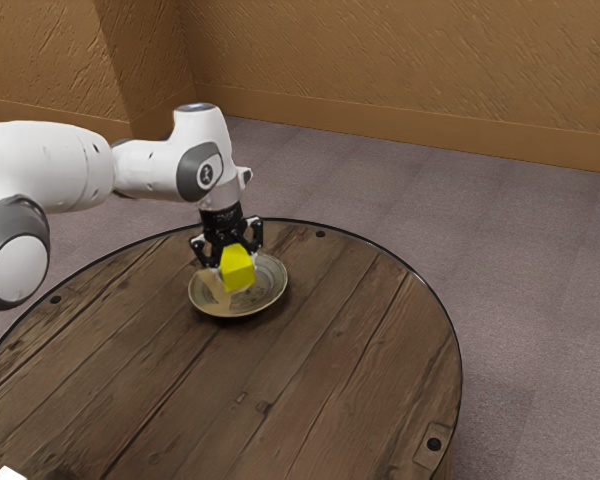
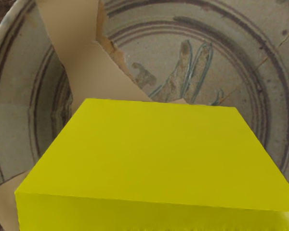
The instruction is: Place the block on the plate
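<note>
Yellow block [image 1: 237, 268], approx. cubic, gripped betw. the fingers [image 1: 256, 238], above the plate [image 1: 271, 280] on the far part of the table [image 1: 320, 380]. Block prob. light, stiff, not v. slippery; best held by opp. flat sides, mid-height. Plate looks ceramic, i.e. brittle: lower gently, release nr. centre.

Plate [image 1: 271, 281] from side and close above

A yellow block [image 2: 149, 154] looms large and close at the lens, its flat top and one side face visible. Behind it spreads a ceramic plate [image 2: 19, 96] with dark concentric rings, a blue-and-brown painted motif and plain tan patches.
</note>
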